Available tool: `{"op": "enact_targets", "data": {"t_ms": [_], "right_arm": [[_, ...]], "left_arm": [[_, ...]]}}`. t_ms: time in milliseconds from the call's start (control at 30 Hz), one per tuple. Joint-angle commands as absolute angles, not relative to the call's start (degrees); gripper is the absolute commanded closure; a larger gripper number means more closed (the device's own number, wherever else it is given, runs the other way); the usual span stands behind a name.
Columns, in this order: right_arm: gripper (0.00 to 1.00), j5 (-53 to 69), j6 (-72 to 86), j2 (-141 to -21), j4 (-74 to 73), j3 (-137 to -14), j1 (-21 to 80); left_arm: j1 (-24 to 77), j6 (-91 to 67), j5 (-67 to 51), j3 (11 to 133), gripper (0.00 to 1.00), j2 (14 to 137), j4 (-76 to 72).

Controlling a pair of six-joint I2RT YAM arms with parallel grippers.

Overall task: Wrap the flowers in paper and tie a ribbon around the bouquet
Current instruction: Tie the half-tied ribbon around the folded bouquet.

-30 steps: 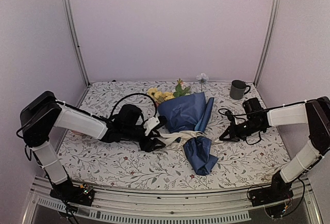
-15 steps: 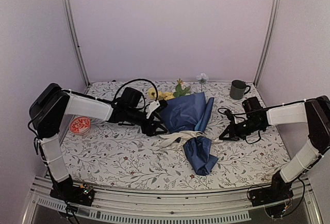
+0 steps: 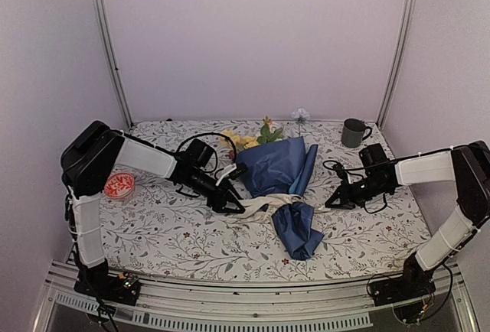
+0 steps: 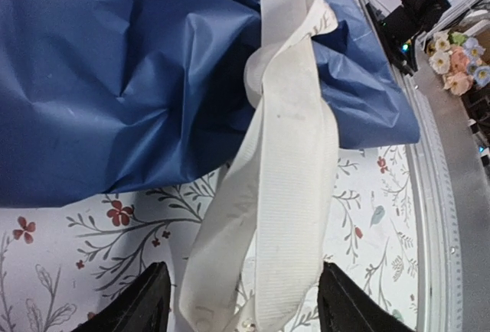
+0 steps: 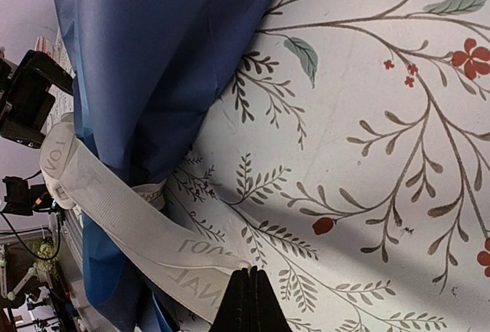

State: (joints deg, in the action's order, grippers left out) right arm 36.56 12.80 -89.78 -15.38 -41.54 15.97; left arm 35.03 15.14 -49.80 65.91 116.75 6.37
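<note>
Bouquet (image 3: pixel 279 167) lies mid-table on the flowered tablecloth (image 3: pixel 191 240). The flowers (image 3: pixel 241 141) point to 11 o'clock and the crumpled tail end of the paper (image 4: pixel 115 79) to 5 o'clock.

- Ribbon (image 4: pixel 287 156) is looped round the narrow waist of the cone. Two loose lengths run off toward 9 o'clock and one toward 3 o'clock. No finished knot shows from any view.
- Left gripper (image 3: pixel 232 206) sits at 9 o'clock of the waist, low over the cloth. Its jaws stand wide, and the fingers (image 4: pixel 149 297) straddle the two ribbon lengths with a gap on either side, so nothing is clamped. My reading: it is lined up this way so that one close would catch both lengths.
- Left arm reaches flat across the table from its raised shoulder, forearm near level, wrist aimed at the waist.
- Right gripper (image 5: pixel 249 290) sits at 3 o'clock of the waist, apart from the paper. Its fingers are pressed fully together. The lettered ribbon end runs straight into the tips and looks pinched there, though the nip itself is hidden. Probable reason: it anchors that end so the loop stays snug on the cone.
- Right arm stretches in low from the right edge, elbow high.
- Mug (image 3: pixel 354 132) stands at 1 o'clock in the far corner and a red dish (image 3: pixel 119 186) at 9 o'clock, both well clear of the work
</note>
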Motion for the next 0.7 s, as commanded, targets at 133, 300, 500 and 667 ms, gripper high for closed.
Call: {"op": "enact_targets", "data": {"t_ms": [133, 300, 500, 667], "right_arm": [[1.0, 36.21, 12.3, -90.31, -15.78, -42.76, 15.77], [1.0, 36.05, 12.3, -90.22, -16.0, -42.73, 15.76], [1.0, 36.16, 12.26, -90.08, -16.17, -42.87, 15.73], [1.0, 36.3, 12.28, -90.19, -16.17, -42.8, 15.79]], "left_arm": [[35.15, 13.51, -52.35, 64.33, 0.68, 115.02, -0.17], [35.3, 13.17, -54.88, 63.9, 0.67, 114.7, -1.76], [35.87, 13.29, -54.15, 63.47, 0.91, 113.93, -1.66], [36.51, 13.37, -52.98, 63.46, 1.0, 113.3, -1.99]]}}
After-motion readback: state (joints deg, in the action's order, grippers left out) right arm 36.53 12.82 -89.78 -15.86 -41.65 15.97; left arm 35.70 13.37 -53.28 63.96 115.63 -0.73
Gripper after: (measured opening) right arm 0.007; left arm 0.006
